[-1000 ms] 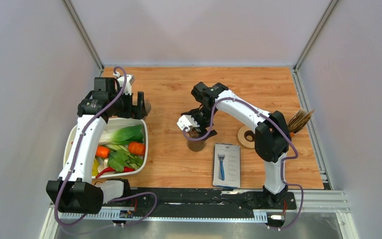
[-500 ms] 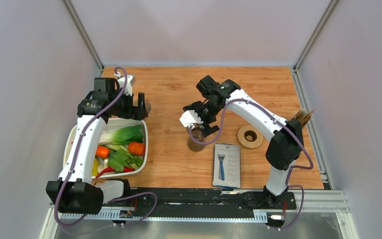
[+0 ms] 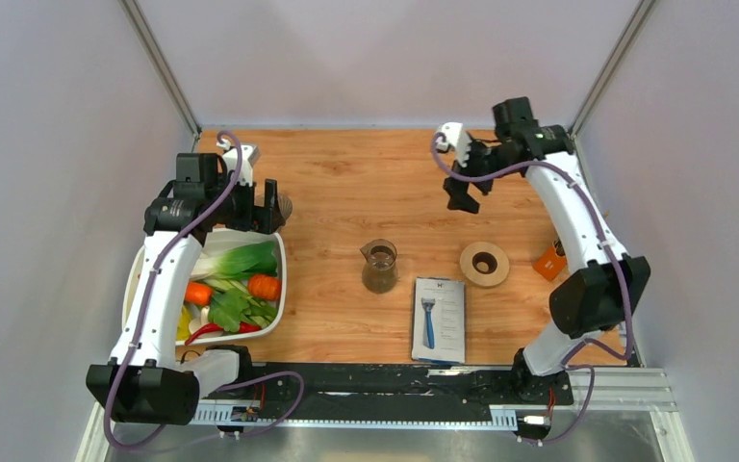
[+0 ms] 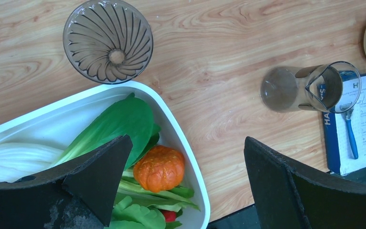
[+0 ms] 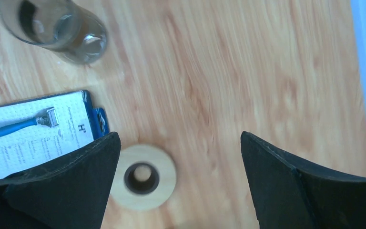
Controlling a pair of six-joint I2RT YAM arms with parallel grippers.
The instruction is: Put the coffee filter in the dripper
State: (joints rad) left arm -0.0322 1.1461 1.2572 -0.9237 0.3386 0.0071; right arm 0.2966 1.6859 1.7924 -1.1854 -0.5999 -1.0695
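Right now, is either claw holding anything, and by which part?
Nothing is held: the left gripper and the right gripper both stand open and empty.

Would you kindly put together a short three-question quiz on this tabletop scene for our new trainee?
1. True or false: the translucent brown ribbed cone dripper already holds a filter.
2. Which of these lies nearest the boxed blue razor? A) clear glass carafe B) white vegetable bowl C) the dripper
3. Fill in: the left gripper and right gripper are both ____.
Key: 1 false; 2 A; 3 open.
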